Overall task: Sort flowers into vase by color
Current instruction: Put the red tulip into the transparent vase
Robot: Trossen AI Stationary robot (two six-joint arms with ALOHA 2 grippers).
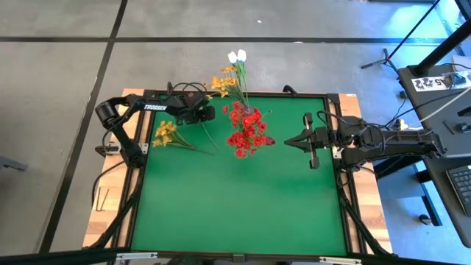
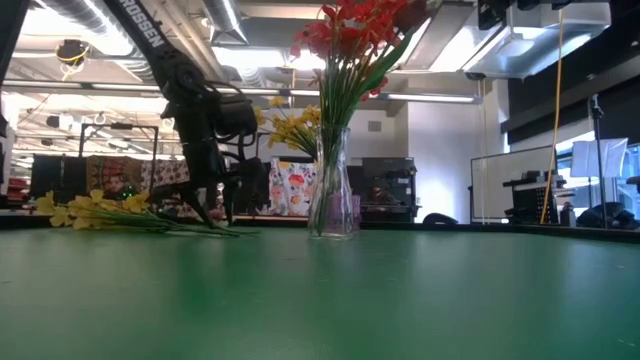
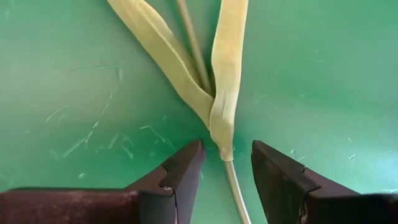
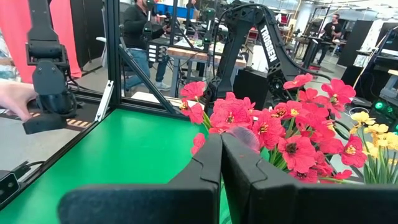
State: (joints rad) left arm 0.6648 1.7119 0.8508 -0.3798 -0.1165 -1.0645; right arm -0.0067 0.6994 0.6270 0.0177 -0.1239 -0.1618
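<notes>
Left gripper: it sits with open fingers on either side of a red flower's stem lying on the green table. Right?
Not quite. The left gripper does straddle a stem with open fingers, but the high view shows it belongs to the yellow flowers lying on the table, not red.

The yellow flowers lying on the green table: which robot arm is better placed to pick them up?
The left. Its hand is open right over the stem of the yellow flowers. The right hand is shut, across the table by the vase of red flowers.
</notes>
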